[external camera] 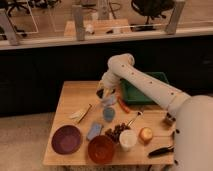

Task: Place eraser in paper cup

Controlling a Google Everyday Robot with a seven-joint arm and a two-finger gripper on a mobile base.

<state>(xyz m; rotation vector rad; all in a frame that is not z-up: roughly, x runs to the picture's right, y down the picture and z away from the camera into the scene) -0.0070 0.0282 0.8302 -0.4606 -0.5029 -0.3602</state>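
The paper cup (127,139) is short and white and stands near the table's front edge, between an orange-brown bowl (101,149) and an orange fruit (146,134). My gripper (105,91) hangs low over the far middle of the wooden table (75,95), well behind the cup. A small dark shape (102,94) sits right at the gripper; I cannot tell whether it is the eraser or part of the gripper. No other small black block shows on the table.
A green tray (145,87) lies at the back right, under my arm. A purple bowl (66,138), a pale blue pad (94,131), a blue-grey object (108,114), dark grapes (115,133), a spoon (134,119), an orange stick (124,105) and a black-handled tool (161,150) are spread over the table.
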